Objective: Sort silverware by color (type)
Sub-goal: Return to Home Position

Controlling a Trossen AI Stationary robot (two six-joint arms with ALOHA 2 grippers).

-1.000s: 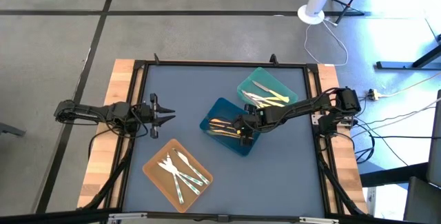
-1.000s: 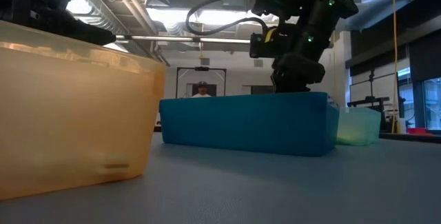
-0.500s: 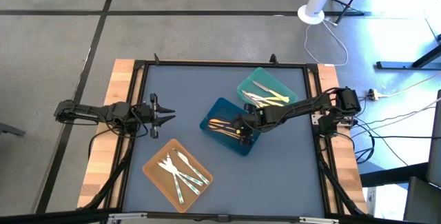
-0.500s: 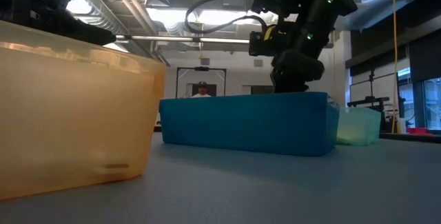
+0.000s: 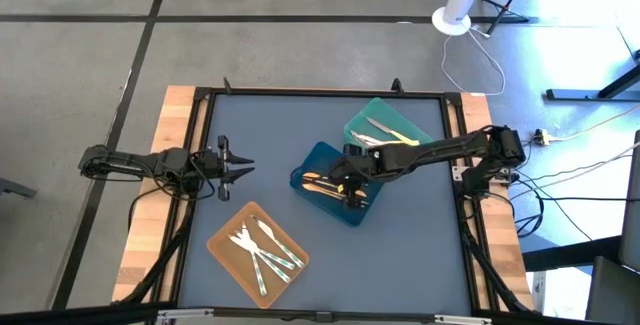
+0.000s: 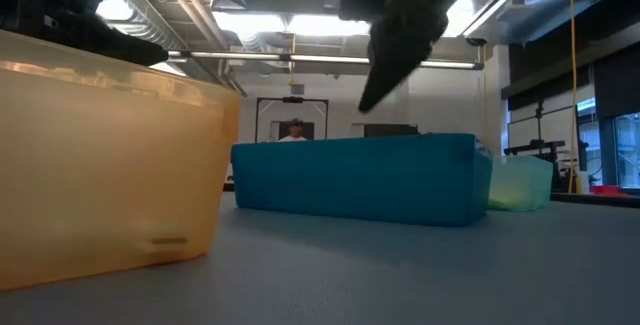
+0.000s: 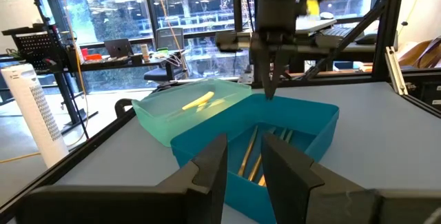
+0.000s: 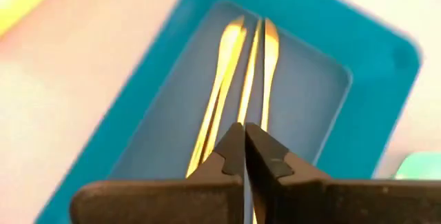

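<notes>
Right pincer [image 8: 244, 129] closed, above blue tray [image 8: 379, 93]

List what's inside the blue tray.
Four gold pieces lie side by side in the blue tray; the shut right pincer hides their near ends; the left pincer waits apart.

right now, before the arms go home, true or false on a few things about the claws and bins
1. The right claw is shut and empty above the blue bin. True.
2. The gold pieces lie in the orange bin. False: they lie in the blue bin; the orange bin holds white pieces.
3. The left claw is open near the table's left edge. True.
4. The teal bin is empty. False: it holds yellow pieces.
</notes>
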